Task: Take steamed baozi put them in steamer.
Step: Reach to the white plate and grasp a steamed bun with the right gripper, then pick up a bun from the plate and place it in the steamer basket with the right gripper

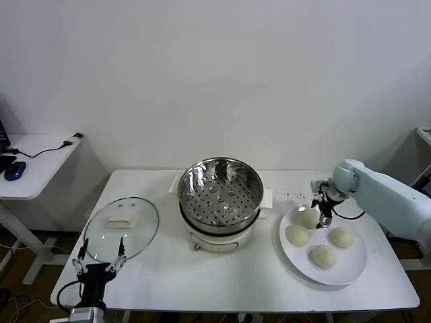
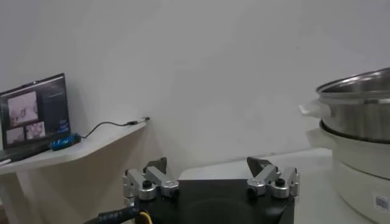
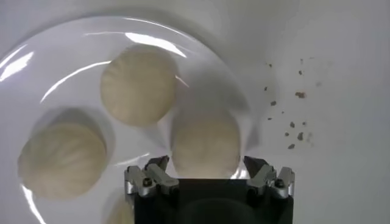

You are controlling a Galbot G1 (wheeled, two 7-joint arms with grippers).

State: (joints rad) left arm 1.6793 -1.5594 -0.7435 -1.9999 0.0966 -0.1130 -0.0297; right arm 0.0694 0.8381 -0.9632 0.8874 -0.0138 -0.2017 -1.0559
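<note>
our right gripper (image 1: pixel 320 204) hangs over the rear edge of the white plate (image 1: pixel 350 269), its fingers spread wide on either side of the rearmost of the steamed baozi (image 1: pixel 309 218); we cannot tell whether the fingertips touch the dough, and nothing is clamped. in the right wrist view the same gripper (image 3: pixel 209 169) straddles that bun (image 3: pixel 205 143), with a second bun (image 3: pixel 139 85) just beside it and a third (image 3: pixel 61 159) farther round the plate (image 3: pixel 36 67); a sliver of a fourth shows at the picture's edge. dark crumbs (image 3: pixel 292 125) lie scattered on the worktop (image 3: pixel 341 73) just off the plate rim

in the head view we count four buns on the plate: the one under the gripper, one (image 1: pixel 297 235) near it, one (image 1: pixel 341 237) toward the right arm, and one (image 1: pixel 323 256) nearest us. the steamer (image 1: pixel 220 194) stands at the middle of the worktop (image 1: pixel 222 282), well apart from the plate, its perforated floor bare and its steel basket sitting on the white pot base. the glass lid (image 1: pixel 122 227) lies flat to the steamer's left

our left gripper (image 1: pixel 100 258) waits at the near left edge of the worktop, just beside the lid, fingers fully apart and holding nothing; its wrist view shows the gripper (image 2: pixel 208 170) empty, with the steamer (image 2: pixel 356 109) to one side and a laptop (image 2: pixel 33 115) on a side desk (image 2: pixel 85 143) beyond
</note>
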